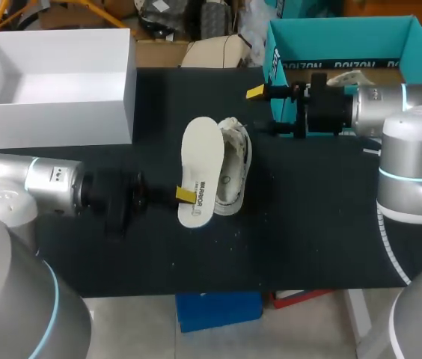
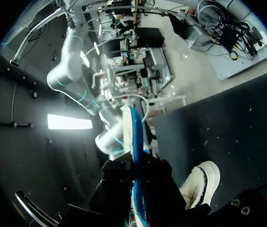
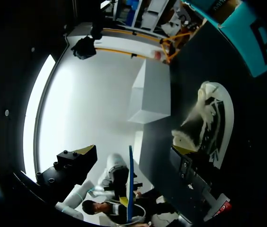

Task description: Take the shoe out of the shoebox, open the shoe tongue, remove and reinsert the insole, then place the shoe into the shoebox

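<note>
Left fingers (image 1: 185, 194) pinch the insole (image 1: 200, 153) at one end. It sits just beside the shoe (image 1: 235, 170), long axes parallel — right fingers (image 1: 255, 91) spread, empty, near the shoe's other end.

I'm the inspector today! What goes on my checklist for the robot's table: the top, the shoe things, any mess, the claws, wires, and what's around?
Surface: black table, with a few pale specks on it.
Job's things: shoe stands upright mid-table. The white insole is out of the shoe, right beside it. An open white box sits at the far left and looks empty.
Clutter: nothing seen.
Claws: left claw is shut on the insole's near end. Right claw is open and empty, apart from the shoe, beyond its far end.
Cables: nothing seen.
Surroundings: an open teal box at the table's far right edge.
</note>
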Robot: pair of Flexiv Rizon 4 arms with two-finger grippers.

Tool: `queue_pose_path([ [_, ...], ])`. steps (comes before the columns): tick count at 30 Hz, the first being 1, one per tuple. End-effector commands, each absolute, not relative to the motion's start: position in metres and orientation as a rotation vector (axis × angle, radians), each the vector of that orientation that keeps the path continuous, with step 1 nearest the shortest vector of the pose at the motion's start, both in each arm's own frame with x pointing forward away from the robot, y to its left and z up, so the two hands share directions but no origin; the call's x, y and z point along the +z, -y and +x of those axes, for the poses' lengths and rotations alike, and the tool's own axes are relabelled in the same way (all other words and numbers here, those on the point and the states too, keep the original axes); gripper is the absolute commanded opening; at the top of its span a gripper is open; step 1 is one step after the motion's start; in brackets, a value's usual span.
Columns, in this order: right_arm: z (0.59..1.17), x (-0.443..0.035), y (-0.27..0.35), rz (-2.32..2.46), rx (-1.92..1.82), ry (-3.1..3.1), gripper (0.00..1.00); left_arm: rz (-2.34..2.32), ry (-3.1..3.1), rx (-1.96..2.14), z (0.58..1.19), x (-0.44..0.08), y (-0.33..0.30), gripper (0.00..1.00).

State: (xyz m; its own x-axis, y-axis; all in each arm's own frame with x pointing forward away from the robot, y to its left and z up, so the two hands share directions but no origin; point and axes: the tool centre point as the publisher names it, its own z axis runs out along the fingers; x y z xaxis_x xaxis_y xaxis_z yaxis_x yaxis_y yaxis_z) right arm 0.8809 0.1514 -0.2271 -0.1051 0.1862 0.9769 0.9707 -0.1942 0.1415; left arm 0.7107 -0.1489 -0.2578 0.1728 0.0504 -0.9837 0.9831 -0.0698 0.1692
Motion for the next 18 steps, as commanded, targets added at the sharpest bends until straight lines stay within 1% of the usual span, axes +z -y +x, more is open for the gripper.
queue_pose_path([
  [1,0.881,-0.228,-0.153,-1.439,-1.371,1.330,1.00,1.385,-1.089,-1.115,0.740,-0.264,0.158,0.00],
  [11,0.881,-0.228,-0.153,-1.439,-1.371,1.330,1.00,1.399,-1.132,-1.078,0.795,-0.265,0.166,0.00],
  [18,0.881,-0.228,-0.153,-1.439,-1.371,1.330,1.00,1.407,-1.121,-1.068,0.820,-0.260,0.174,0.00],
])
